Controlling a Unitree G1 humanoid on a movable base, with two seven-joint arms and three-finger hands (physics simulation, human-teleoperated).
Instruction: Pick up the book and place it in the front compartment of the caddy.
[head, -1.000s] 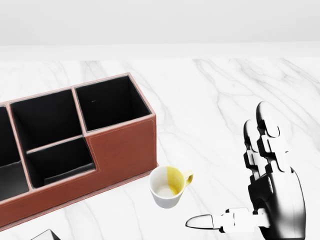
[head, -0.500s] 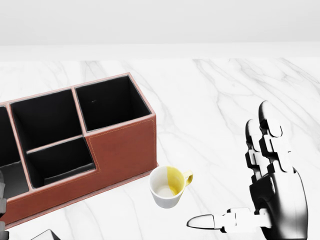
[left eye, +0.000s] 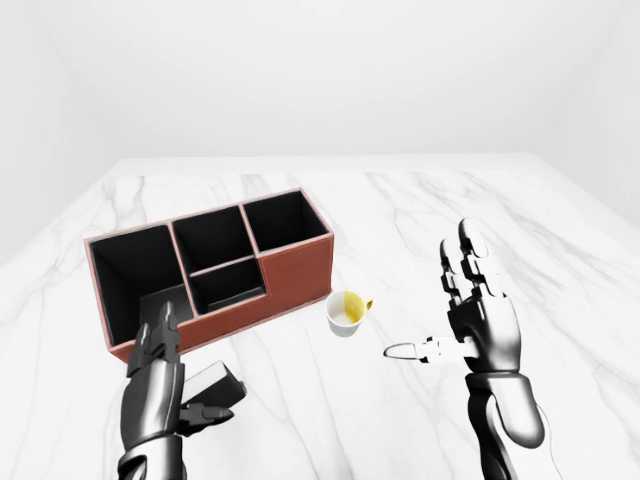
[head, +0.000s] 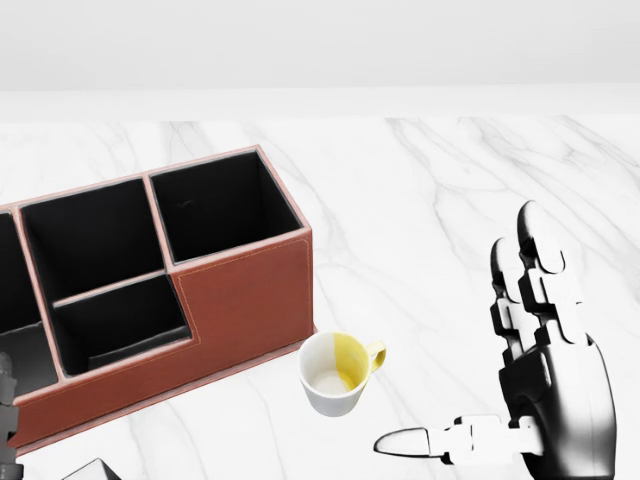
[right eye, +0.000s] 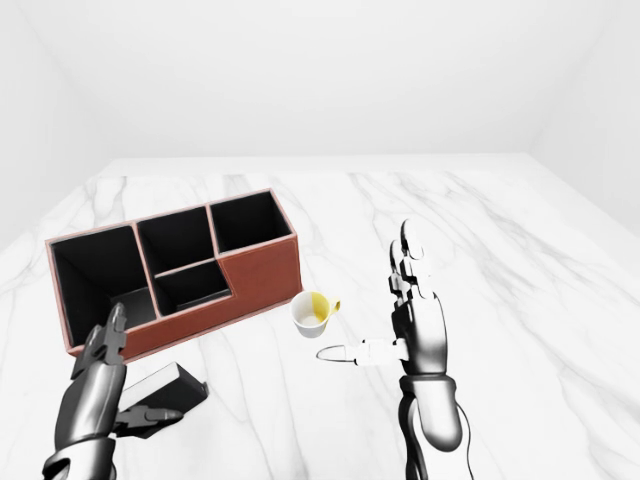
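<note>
Brown leather caddy (left eye: 290, 268) sits on the marble desk (left eye: 400, 215); both hands are empty, the left beside the dark book (right eye: 165, 385), the right near the white-and-yellow cup.

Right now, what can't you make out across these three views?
- Dark grey book: the left hand covers part of it in both eye views; whether the fingers touch it can't be told. In the head view only a corner shows at the bottom edge.
- Brown leather caddy: its left end is cut off in the head view.
- Right hand: wrist cut off in the head view.
</note>
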